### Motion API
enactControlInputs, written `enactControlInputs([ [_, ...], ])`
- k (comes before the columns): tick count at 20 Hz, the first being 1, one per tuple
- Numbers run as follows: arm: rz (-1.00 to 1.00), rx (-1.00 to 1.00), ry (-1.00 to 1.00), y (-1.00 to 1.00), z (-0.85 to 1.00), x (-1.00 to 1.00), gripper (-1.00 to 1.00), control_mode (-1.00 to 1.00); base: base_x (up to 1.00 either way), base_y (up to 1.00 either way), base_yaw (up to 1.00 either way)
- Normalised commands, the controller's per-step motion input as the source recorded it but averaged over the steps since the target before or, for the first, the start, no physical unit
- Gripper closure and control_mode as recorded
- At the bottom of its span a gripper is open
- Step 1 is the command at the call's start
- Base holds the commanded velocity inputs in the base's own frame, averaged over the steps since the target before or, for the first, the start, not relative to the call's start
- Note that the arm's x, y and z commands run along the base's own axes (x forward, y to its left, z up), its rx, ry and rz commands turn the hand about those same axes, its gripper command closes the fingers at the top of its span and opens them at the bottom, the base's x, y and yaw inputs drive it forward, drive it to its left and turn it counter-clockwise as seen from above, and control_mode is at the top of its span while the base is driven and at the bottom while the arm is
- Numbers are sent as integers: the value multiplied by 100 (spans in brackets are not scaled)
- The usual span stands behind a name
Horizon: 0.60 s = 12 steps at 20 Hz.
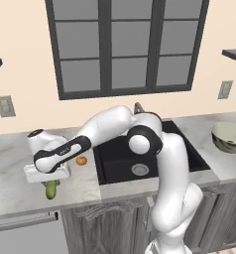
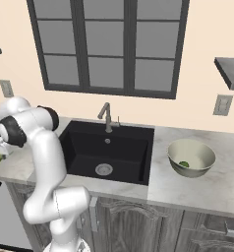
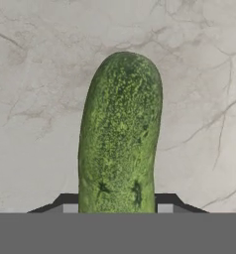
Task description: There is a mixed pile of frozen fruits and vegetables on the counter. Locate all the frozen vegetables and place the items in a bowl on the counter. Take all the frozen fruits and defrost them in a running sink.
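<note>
1. The pincer (image 3: pixel 118 208) is clamped on the cucumber (image 3: pixel 120 134), one dark finger tip pressed to each flank; the fruit's near end is cut off by the bottom of the hand view.
2. From the left base view, the white hand covers most of the cucumber (image 1: pixel 51 190); only its lower green end pokes out, near the front edge of the counter (image 1: pixel 11 193), left of the sink (image 1: pixel 125 158).
3. In the right base view a sliver of green at the left edge is all that can be made out of it, with the arm in front.
4. An orange ball (image 1: pixel 81 160) lies on the counter just beside the forearm, between the hand and the sink's left rim.
5. The bowl (image 2: pixel 191 156) stands on the counter right of the sink; a small dark green piece (image 2: pixel 184 164) lies inside, partly hidden by the near wall.
6. The faucet (image 2: pixel 106 117) rises at the sink's back edge; in the left base view the arm hides nearly all of it.
7. No writing or labels can be read anywhere.
</note>
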Motion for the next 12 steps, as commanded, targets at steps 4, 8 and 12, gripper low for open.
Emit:
enactControlInputs([
  [4, -4, 9, 0, -38, 29, 7, 100, -100, 0, 0, 0],
  [8, -4, 8, 4, -35, 33, 5, 100, -100, 0, 0, 0],
  [12, -2, 7, 1, -36, 34, 1, 100, -100, 0, 0, 0],
])
